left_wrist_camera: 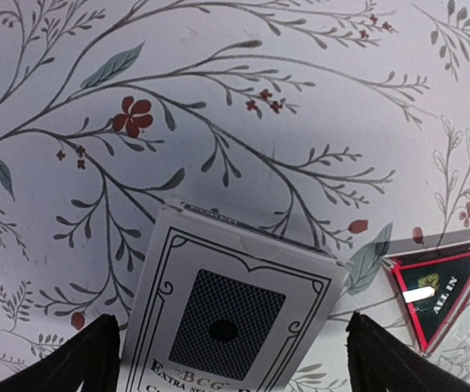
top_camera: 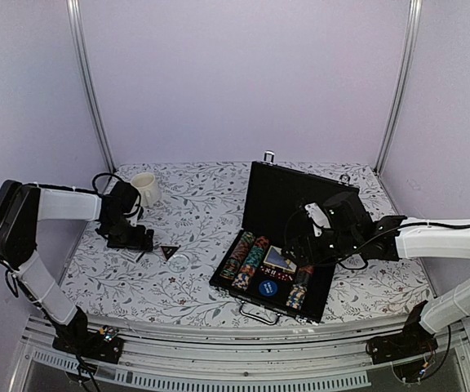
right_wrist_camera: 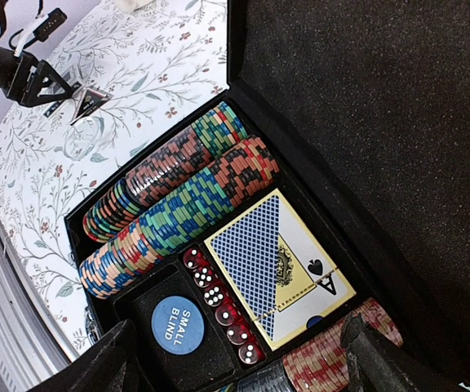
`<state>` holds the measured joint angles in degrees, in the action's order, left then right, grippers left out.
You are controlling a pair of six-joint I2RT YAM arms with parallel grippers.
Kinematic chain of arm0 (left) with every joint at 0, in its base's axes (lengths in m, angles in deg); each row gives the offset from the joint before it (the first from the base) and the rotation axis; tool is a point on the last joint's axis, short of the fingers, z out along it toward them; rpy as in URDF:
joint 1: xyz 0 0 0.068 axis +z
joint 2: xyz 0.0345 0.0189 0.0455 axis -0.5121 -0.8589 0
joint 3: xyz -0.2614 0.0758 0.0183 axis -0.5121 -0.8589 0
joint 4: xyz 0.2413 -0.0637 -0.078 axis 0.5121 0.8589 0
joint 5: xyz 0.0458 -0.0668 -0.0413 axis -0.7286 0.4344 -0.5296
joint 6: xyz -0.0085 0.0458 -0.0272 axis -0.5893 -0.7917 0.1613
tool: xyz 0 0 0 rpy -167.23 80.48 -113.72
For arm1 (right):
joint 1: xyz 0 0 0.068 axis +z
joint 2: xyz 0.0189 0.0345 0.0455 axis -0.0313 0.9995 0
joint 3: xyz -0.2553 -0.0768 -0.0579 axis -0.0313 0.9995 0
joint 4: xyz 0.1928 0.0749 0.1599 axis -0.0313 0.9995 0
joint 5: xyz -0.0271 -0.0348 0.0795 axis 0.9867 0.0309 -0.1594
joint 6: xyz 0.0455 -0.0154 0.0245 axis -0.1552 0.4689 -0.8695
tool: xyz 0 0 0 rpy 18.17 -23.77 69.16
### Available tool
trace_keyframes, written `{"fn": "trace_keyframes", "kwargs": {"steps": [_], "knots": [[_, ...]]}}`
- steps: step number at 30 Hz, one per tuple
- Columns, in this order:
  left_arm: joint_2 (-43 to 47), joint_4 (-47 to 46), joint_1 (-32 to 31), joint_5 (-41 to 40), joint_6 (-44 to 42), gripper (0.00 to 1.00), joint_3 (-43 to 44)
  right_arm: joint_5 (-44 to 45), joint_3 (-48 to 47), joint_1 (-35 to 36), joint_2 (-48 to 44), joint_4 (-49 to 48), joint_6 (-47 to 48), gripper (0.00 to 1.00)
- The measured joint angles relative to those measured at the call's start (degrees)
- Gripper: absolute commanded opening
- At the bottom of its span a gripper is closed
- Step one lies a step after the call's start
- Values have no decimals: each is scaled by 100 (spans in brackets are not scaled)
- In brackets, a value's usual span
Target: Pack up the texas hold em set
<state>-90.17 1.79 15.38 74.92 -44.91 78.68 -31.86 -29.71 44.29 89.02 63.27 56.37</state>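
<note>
**case open, one deck outside**

near the front edge of the floral counter (top_camera: 186, 286), a black flat briefcase (top_camera: 280, 192) is laid open. it is filled with multicoloured chip rows (right_wrist_camera: 178, 204), red dice (right_wrist_camera: 219, 306), a blue round disc (right_wrist_camera: 175, 324) and a blue-backed card deck (right_wrist_camera: 272, 265). the right gripper (right_wrist_camera: 239, 363) is held open above it. leftwards, a white boxed card deck (left_wrist_camera: 227, 310) is straddled by the open left gripper (left_wrist_camera: 228, 363), with a black triangle (left_wrist_camera: 441, 294) just beside. a cream mug (top_camera: 144, 188) is set farthest back.

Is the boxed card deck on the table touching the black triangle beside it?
Apart. The left wrist view shows tablecloth between the card deck and the black triangle.
</note>
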Motion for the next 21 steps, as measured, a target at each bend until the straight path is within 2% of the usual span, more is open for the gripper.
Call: {"fn": "trace_keyframes", "kwargs": {"steps": [5,14,21], "knots": [[-15,72,-66,-197,2,91,-2,2,0,0,2,-33,0,87],[-142,153,-144,-588,72,71,7,0,9,0,55,-63,0,87],[-83,216,-157,-688,293,64,-15,0,9,0,70,-83,0,87]]}}
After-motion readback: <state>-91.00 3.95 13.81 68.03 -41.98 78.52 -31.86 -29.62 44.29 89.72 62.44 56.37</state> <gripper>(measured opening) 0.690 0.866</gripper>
